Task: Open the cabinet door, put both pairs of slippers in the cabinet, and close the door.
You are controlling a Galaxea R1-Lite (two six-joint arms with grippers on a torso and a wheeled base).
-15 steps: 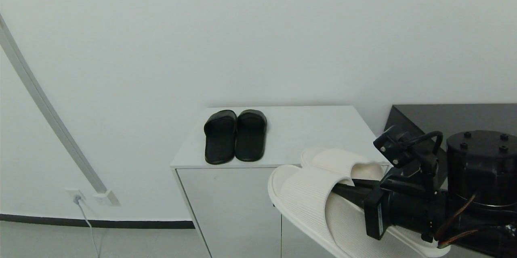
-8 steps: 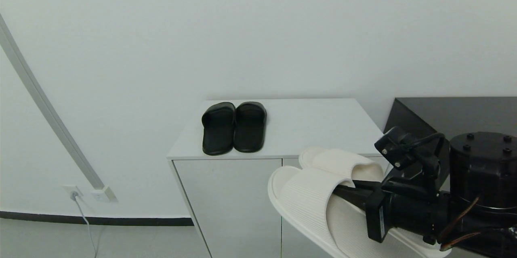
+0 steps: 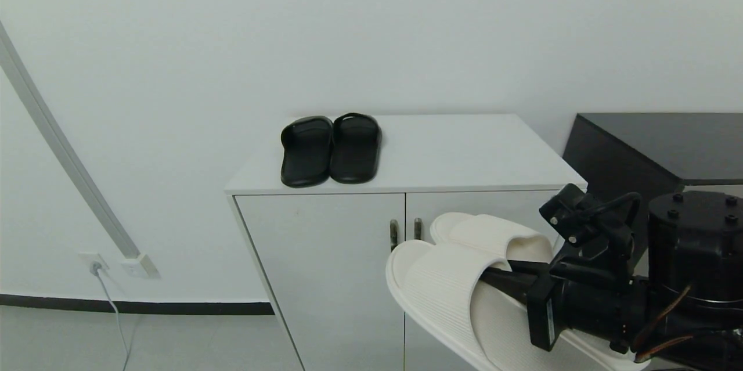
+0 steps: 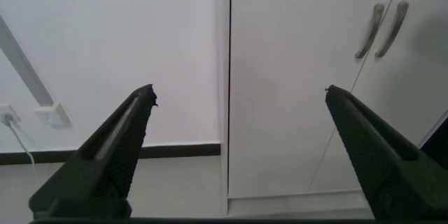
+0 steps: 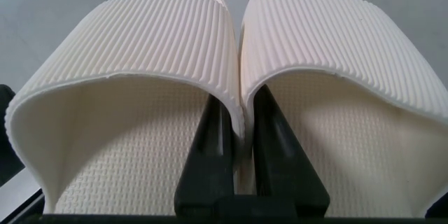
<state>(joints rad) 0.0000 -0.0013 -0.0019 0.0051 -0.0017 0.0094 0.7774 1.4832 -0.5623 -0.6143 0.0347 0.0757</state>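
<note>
the right gripper (image 3: pixel 498 273) holds the pair of white slippers (image 3: pixel 444 290) side by side, low in front of the white cabinet (image 3: pixel 325 260), before its right door (image 3: pixel 482 205). one finger (image 5: pixel 208 155) goes inside each slipper under the ribbed strap. the jaws are pinched narrow on the two inner strap walls, which press together between them. the slippers' toes point away from the wrist, toward the cabinet.

the pair of black slippers (image 3: pixel 331 149) lies on the cabinet top, at its left part, the two touching along their inner edges, open heels toward the front edge. both cabinet doors are shut, and the two handles (image 3: pixel 405 231) stand just beside each other at the centre seam.

the left gripper (image 4: pixel 239 96) hangs with its jaws spread wide and nothing between them, facing the cabinet's left door (image 4: pixel 294 98) and the wall beside it.

a black table (image 3: pixel 656 139) stands just beside the cabinet on the right. a wall socket (image 3: pixel 92 261) with a cable sits low on the wall to the left.
</note>
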